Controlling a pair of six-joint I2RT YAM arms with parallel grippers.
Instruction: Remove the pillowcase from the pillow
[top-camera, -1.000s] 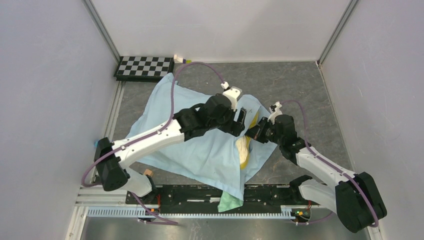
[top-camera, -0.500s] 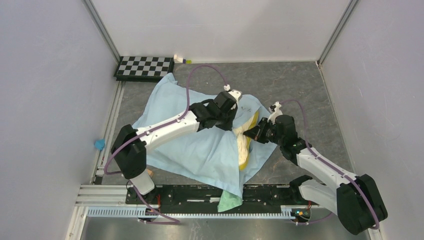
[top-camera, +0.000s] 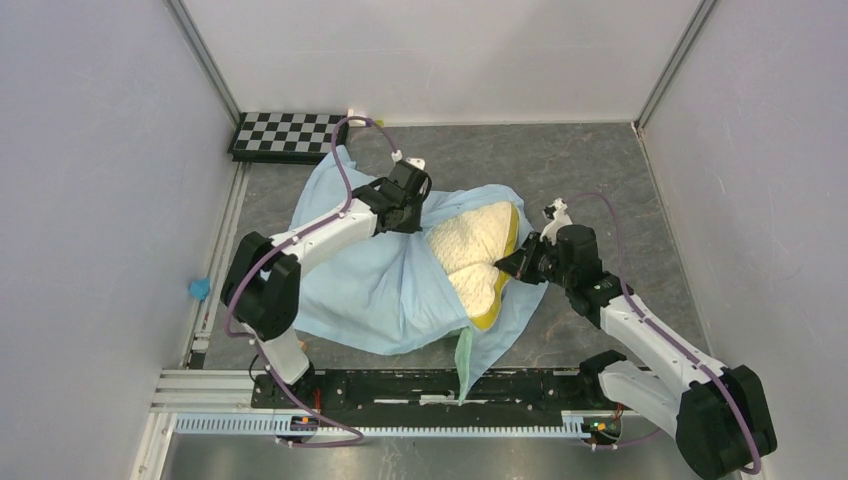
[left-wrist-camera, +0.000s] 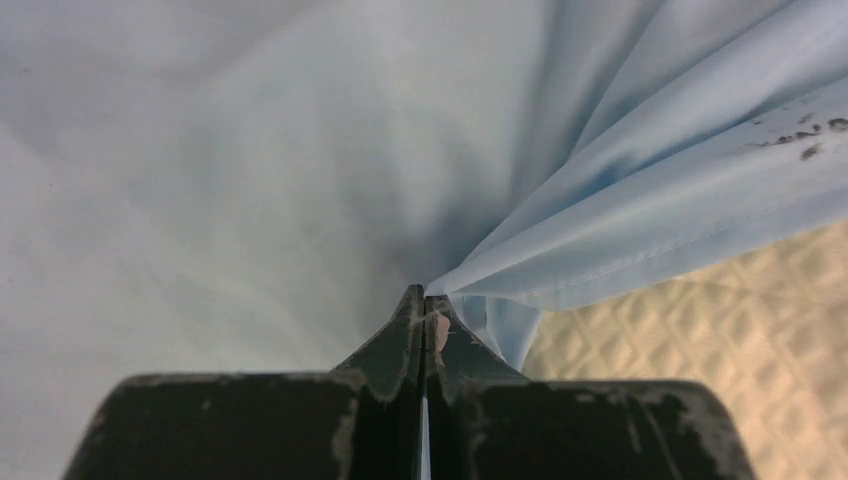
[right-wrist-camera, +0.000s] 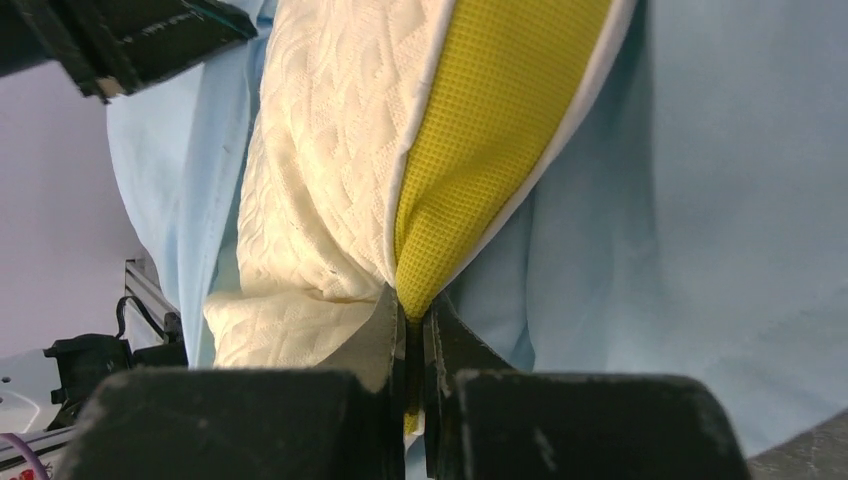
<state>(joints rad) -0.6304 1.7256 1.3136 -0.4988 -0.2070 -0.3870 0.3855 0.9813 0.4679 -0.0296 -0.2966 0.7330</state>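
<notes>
Blue pillowcase (top-camera: 370, 285) sits clamped in the left gripper (left-wrist-camera: 424, 305), set to peel toward the upper left. Right gripper (right-wrist-camera: 410, 322) pinches the pillow (top-camera: 468, 245) edge, anchoring it.

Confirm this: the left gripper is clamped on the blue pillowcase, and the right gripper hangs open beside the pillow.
Wrong on one point: the right gripper is shut on the pillow at its edge, as the right wrist view shows. The left gripper does clamp the pillowcase.
</notes>
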